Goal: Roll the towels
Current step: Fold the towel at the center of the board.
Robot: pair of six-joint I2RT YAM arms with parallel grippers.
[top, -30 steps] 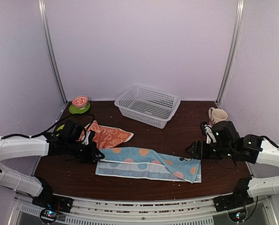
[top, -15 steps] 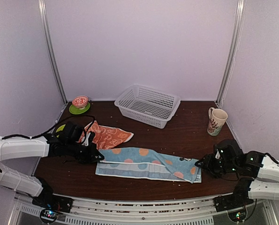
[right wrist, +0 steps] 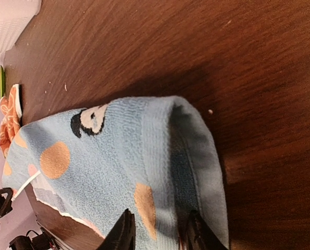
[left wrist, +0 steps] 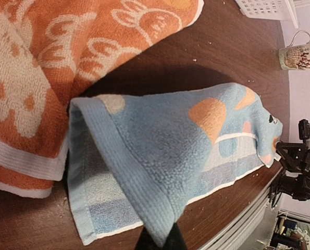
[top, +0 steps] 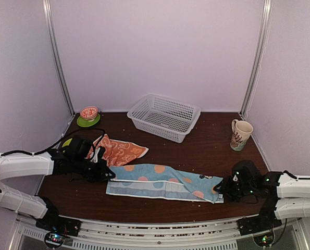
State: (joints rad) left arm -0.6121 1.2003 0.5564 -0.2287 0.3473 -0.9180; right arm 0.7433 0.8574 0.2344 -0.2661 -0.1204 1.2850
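Left tool (top: 103, 172) is pressed together, pinching a corner at the left end of the light blue towel (top: 160, 182); in the left wrist view the cloth draws up to a point at the tip. The towel lies stretched along the front of the surface (top: 207, 151), its left end against the orange-red towel (top: 121, 150) just behind. Over at the other end, the right tool (top: 221, 188) sits low, fingers (right wrist: 124, 232) apart with blue cloth between them. Biting or not, cannot tell.
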